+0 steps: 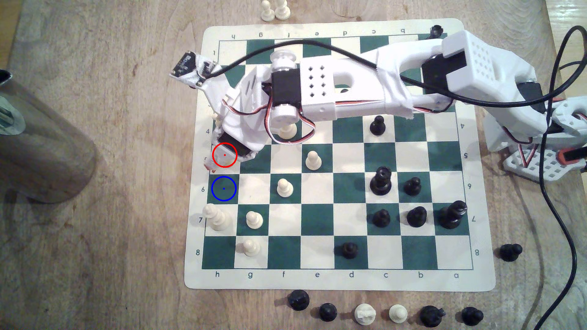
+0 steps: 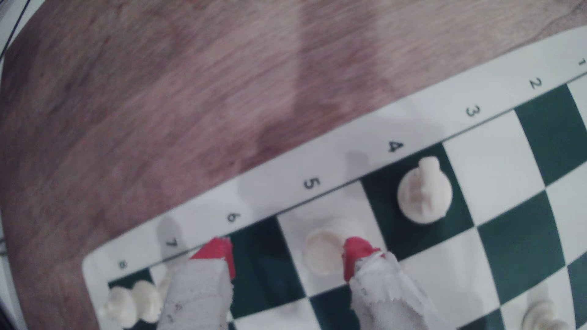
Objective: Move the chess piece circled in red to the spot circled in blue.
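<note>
In the wrist view the chess piece circled in red (image 2: 322,256) is a cream-white piece on the white edge square of row 5. It stands between my gripper's (image 2: 287,257) two red-tipped fingers, close against one fingertip (image 2: 357,254). The gripper is open and holds nothing. Its other fingertip (image 2: 216,252) hangs over the far side of the neighbouring dark green square of row 6 (image 2: 263,254). In the exterior view the gripper (image 1: 217,152) covers the red ring, hiding the piece. The spot circled in blue (image 1: 224,188) is the bare green square just below it.
A cream piece (image 2: 424,193) stands on row 4 beside the gripper. Cream pieces stand at h7 (image 1: 217,217), g7 (image 1: 254,219) and f6 (image 1: 284,187). Black pieces fill the board's (image 1: 349,279) right side. A metal cylinder (image 1: 38,142) stands off the board at the exterior view's left.
</note>
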